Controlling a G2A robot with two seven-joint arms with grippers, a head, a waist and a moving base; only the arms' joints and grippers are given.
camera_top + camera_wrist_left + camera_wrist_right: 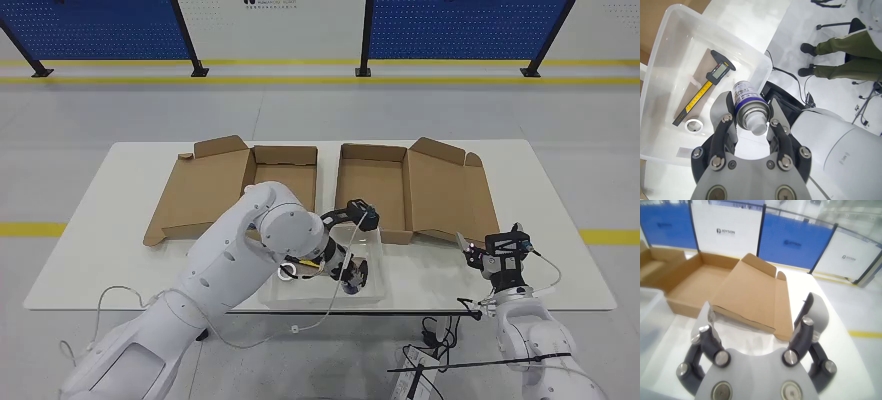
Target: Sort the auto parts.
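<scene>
We see left tool clamped around spray can, long axis along tool, cap toward wrist, base down over clear bin corner. Right cardboard box lies just beyond bin, nearer than left cardboard box. Right tool spread open, empty, above table edge.

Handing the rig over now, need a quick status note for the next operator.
Left tool: shut on the spray can, over the clear bin.
Right tool: open, bare, beside the right cardboard box.
In the bin: digital caliper, metal ring.
Done: nothing seen in the right box or the left cardboard box.
Left: can, caliper and ring to box.
</scene>
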